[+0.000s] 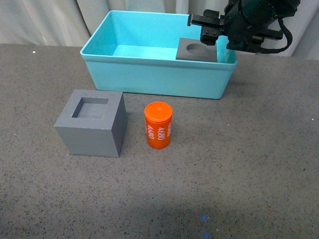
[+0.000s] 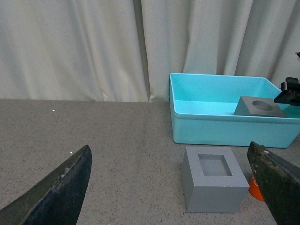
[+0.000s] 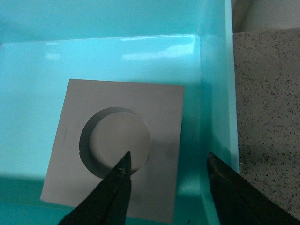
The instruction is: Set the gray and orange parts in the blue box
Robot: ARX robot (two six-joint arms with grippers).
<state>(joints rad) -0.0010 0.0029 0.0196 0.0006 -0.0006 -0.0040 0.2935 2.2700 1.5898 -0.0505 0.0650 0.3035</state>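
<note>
You are working over a gray table [image 1: 249, 174], curtains [image 2: 93, 47] behind, where the box [image 1: 149, 77] is sitting at the back, holding the round-recess cube [image 1: 197, 52] in its right end. Your right gripper [image 3: 168, 158] is hanging just above that cube, parted and empty. The square-recess cube [image 1: 92, 124] and the cylinder [image 1: 158, 125] beside it are standing before the box, leftward of that gripper, and your left gripper [image 2: 168, 147], wide open and empty, is facing them, probably nearer.

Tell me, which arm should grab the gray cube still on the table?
Probably the left. The square-recess cube sits on the robot's left side, with the open left gripper facing it. The right gripper hangs over the blue box, above the other cube.
</note>
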